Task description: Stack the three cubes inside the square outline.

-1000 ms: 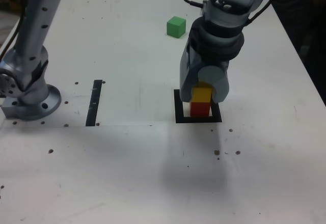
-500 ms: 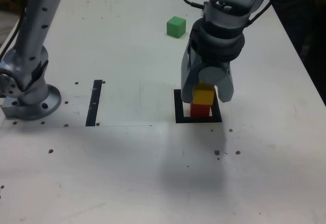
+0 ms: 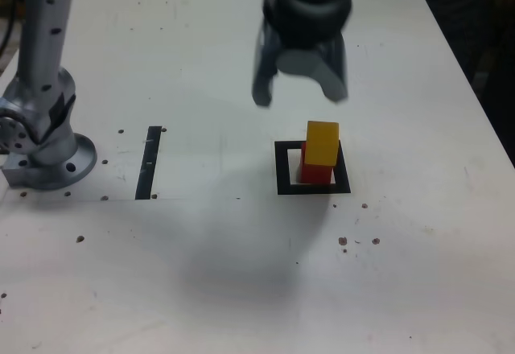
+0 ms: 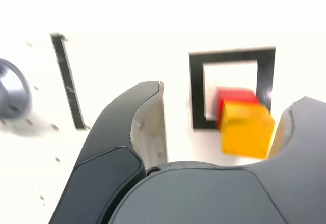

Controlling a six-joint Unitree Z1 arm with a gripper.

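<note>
The yellow cube (image 3: 322, 143) sat on top of the red cube (image 3: 315, 174), the pair forming a two-high stack inside the square outline (image 3: 283, 169), toward the side of the outline at the exterior view's right. In the wrist view the same stack appeared with the yellow cube (image 4: 245, 128) overlapping the red cube (image 4: 235, 96), and reaching out past the black frame's near edge; the yellow cube looked slightly offset from the red one beneath it. The green cube could not be seen in either view. The tool (image 3: 299, 91) hung in the air above and behind the stack, toward the exterior view's left of it, with its jaws spread wide and nothing between them; it touched neither cube. To the exterior view's left of the outline, well apart from it, a narrow black strip (image 3: 149, 162) lay on the white counter (image 3: 241, 273), and farther left stood the arm's grey base (image 3: 44, 157). Small dark specks dotted the counter in front of the outline.
</note>
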